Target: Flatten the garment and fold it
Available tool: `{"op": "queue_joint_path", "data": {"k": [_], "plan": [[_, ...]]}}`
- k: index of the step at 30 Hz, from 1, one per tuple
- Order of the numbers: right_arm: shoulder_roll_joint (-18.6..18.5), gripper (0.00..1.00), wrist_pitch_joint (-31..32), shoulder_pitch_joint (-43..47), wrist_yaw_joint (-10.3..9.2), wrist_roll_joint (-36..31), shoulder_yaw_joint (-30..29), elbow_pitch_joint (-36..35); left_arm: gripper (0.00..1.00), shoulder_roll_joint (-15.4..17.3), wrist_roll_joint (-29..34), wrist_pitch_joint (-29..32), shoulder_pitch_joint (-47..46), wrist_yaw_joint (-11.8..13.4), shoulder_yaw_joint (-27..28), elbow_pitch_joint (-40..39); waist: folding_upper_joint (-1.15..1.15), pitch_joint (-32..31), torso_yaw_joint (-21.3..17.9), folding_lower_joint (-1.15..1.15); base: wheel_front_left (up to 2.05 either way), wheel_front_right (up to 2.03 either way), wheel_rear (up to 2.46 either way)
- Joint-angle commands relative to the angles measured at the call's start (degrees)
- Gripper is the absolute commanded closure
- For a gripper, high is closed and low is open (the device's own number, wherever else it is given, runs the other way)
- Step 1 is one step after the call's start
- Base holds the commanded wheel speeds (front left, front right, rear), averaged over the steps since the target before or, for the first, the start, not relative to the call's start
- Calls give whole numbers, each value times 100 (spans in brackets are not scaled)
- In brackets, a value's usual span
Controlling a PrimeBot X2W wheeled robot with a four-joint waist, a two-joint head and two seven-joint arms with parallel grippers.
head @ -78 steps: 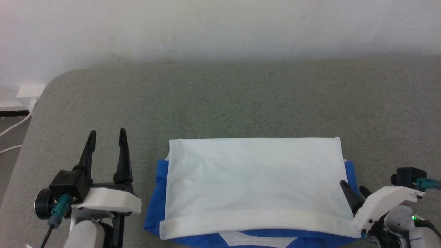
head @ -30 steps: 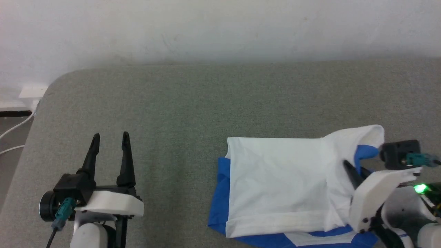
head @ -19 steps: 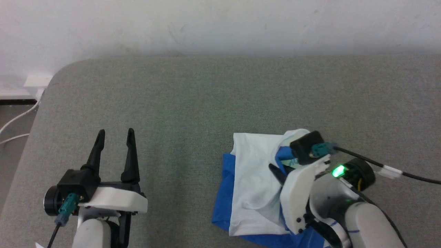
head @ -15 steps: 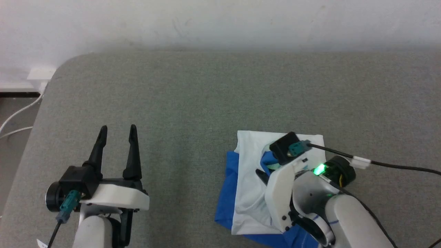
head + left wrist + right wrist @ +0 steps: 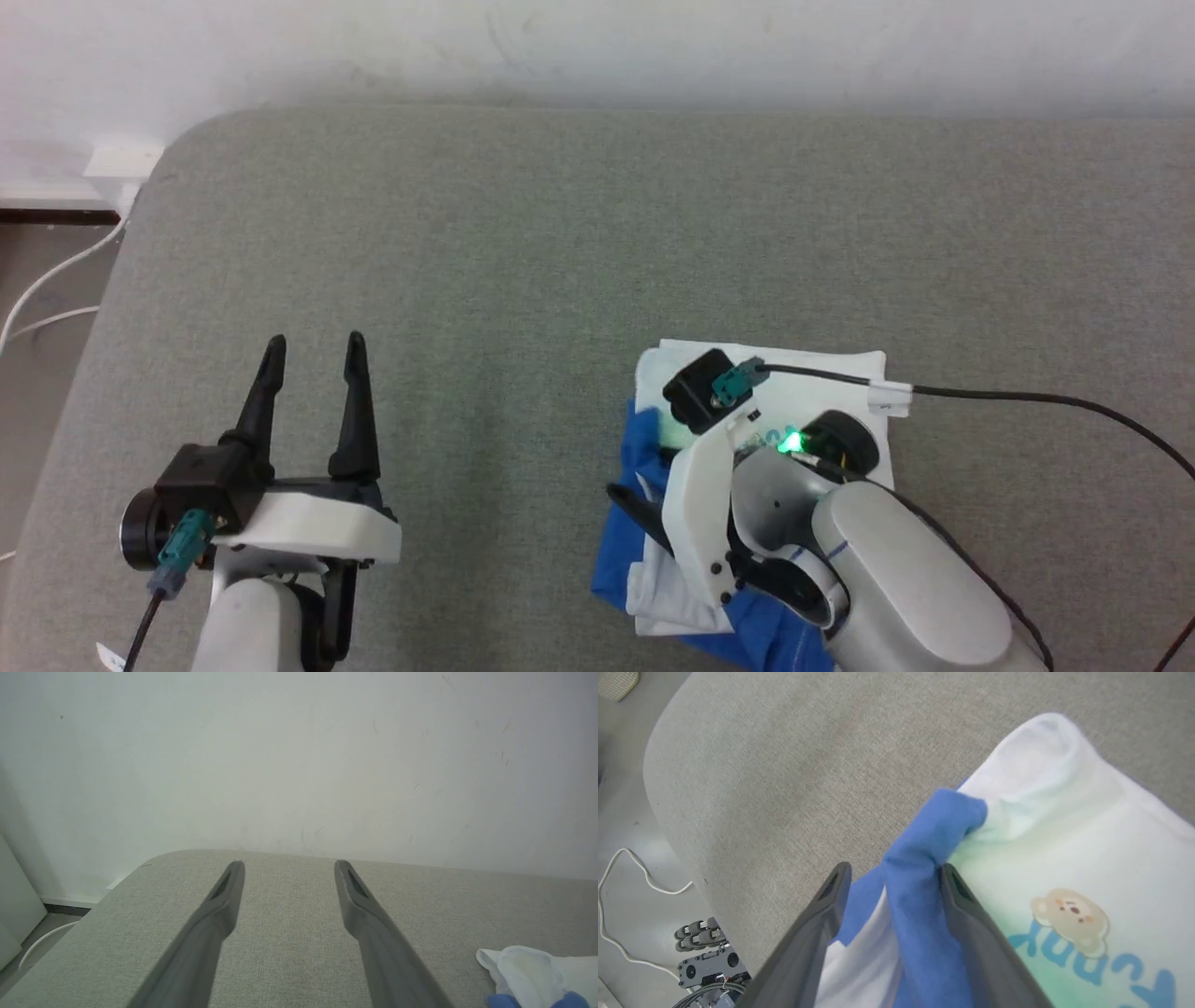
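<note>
The soft white T-shirt with bright blue sleeves lies folded into a small bundle on the grey fabric-covered table top, in the near right part of it as the head view has it. Its white body faces up; blue cloth shows along its left and near edges. In the right wrist view the shirt shows a small tan bear print above light-blue lettering, and a blue fold rises in a loose ridge at its edge.

The right gripper sits directly over the shirt, its two dark fingers spread wide – the blue ridge stands between them, touching one finger, not pinched. A green light glows on that wrist, above the shirt, and a black cable runs off to the shirt's right.

The left gripper hangs well to the left of the shirt, apart from it – fingers parted, nothing between them. Beyond the shirt stands a plain white wall.
</note>
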Motion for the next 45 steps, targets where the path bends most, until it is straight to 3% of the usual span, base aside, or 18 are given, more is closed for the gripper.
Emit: {"op": "queue_joint_path", "data": {"k": [1,8,12,16,20,23,29,41,43,45], "plan": [[8,0,-164,-115,-5,103,2,-61,0,-25,-4,-33,-105,-19,22,13,0,-42,-46,-1,0,0,0],[8,0,-2128,2,-5,671,-477,-1018,0,-27,30,-33,-19,-19,46,-29,0,-230,-231,-1,0,0,0],[8,0,-3146,464,-5,553,-1240,-1476,0,-28,41,-33,59,-17,74,-66,0,-352,-350,-1,0,0,0],[8,0,-3591,1159,-5,398,-2133,-1713,0,-28,39,-33,135,-19,96,-91,0,-455,-454,-1,0,0,0],[8,0,-3592,1770,-5,366,-2870,-1624,0,-28,36,-33,182,-19,115,-116,0,-492,-535,-1,0,0,0],[8,0,-3330,2052,-5,513,-3092,-1375,0,-29,33,-33,202,-14,89,-133,0,-497,-562,-1,0,0,0],[8,0,-2447,2243,-5,902,-2991,-814,0,-29,51,-33,192,-25,57,-122,0,-471,-541,-1,0,0,0],[8,0,-1691,1738,-5,1698,-2592,343,0,-29,7,-33,185,-41,-20,-51,0,-433,-357,-1,0,0,0],[8,59,-1623,1635,-5,1686,-2559,540,0,-29,-2,-33,185,-40,-32,-37,0,-441,-338,-1,0,0,0],[8,100,-1593,1541,-5,1641,-2555,663,0,-29,-5,-33,191,-38,-35,-27,0,-451,-333,-1,0,0,0]]}}
